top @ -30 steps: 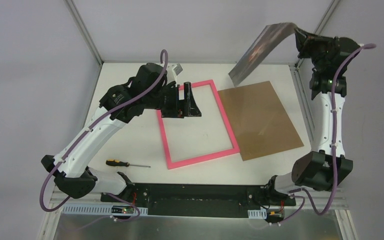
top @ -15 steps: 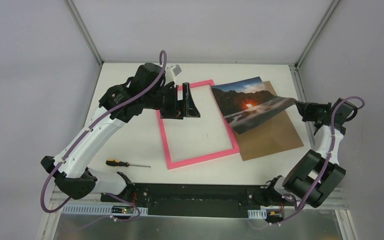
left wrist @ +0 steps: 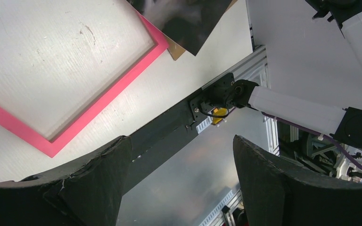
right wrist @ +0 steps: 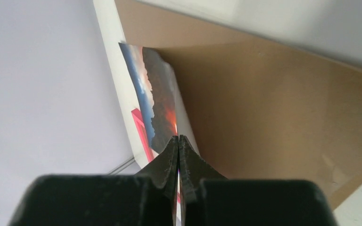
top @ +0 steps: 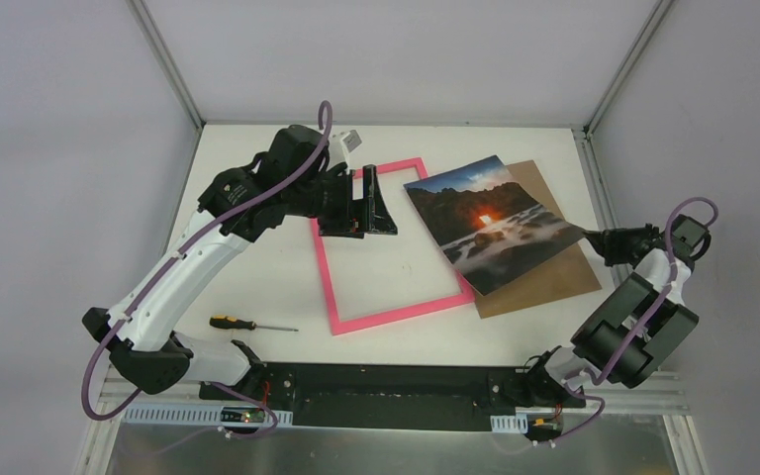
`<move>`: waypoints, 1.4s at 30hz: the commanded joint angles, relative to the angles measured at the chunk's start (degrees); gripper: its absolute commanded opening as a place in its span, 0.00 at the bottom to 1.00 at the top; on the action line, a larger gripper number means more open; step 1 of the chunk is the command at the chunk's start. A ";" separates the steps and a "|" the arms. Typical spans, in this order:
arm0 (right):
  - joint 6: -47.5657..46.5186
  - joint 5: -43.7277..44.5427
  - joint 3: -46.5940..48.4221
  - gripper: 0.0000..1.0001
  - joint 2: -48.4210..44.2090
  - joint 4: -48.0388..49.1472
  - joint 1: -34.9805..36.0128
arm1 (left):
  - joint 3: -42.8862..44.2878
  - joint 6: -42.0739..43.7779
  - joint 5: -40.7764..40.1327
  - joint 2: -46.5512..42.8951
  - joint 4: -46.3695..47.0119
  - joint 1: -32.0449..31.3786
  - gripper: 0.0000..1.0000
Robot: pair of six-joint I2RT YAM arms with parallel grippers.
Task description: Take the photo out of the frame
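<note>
The photo [top: 490,225], a landscape print with dark rocks and an orange sun glow, lies face up over the brown backing board [top: 554,267], its left edge overlapping the right side of the pink frame [top: 332,287]. My right gripper [top: 594,239] is shut on the photo's right edge; in the right wrist view the print [right wrist: 158,110] runs edge-on from between the closed tips [right wrist: 178,140]. The frame lies flat with bare table inside it. My left gripper [top: 384,203] is open and empty above the frame's upper left corner; the frame also shows in the left wrist view [left wrist: 101,101].
An orange-handled screwdriver [top: 247,324] lies on the table [top: 257,287] left of the frame's near corner. A black base bar [top: 396,381] runs along the near edge. Aluminium posts stand at the back corners.
My right arm has swung down from high at the back right. It has lowered the photo, turned it face up and laid it over the backing board.
</note>
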 commanded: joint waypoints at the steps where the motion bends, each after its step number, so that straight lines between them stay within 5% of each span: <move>1: -4.83 1.04 -0.74 0.00 -3.60 -0.82 -3.81 | -0.02 0.69 1.09 -0.15 0.24 0.93 0.80; 23: -3.85 4.79 -7.68 0.00 -10.94 1.96 -9.26 | -1.14 0.44 2.21 -1.68 -0.64 2.04 0.80; 42: -4.48 2.87 -7.66 0.00 -7.98 4.48 -10.40 | -2.18 0.75 3.47 -1.56 -0.86 2.76 0.80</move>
